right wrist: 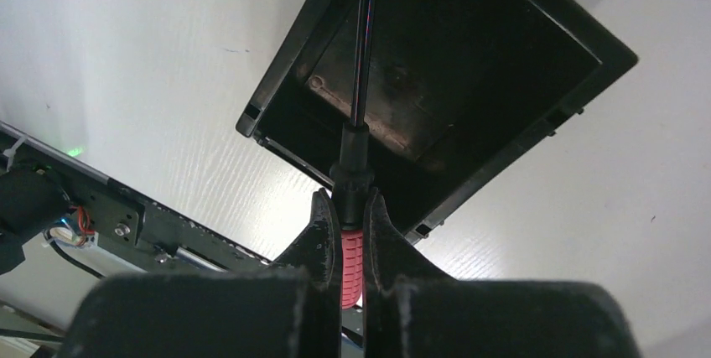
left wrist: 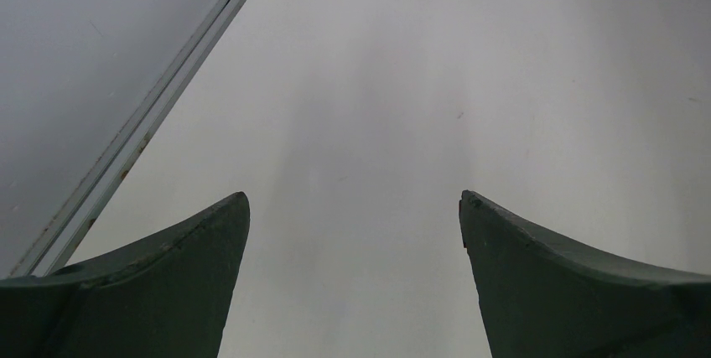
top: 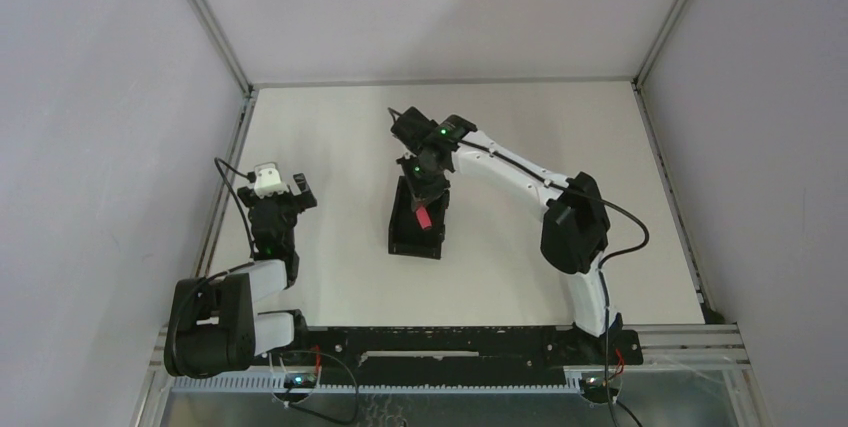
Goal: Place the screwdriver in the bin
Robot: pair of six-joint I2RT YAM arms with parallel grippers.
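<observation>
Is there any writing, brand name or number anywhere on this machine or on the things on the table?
No text can be read in any view.
The bin, the screwdriver, the right gripper holding it and the table bear no visible words, numbers or signs.

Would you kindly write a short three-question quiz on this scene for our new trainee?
1. True or false: the left end effector is open and holds nothing.
2. Multiple choice: the right end effector grips the screwdriver by A) its red handle, B) its shaft tip, C) nothing, it is open.
3. Fill in: the screwdriver's shaft points over the open black ____.
Key: 1 true; 2 A; 3 bin.
</observation>
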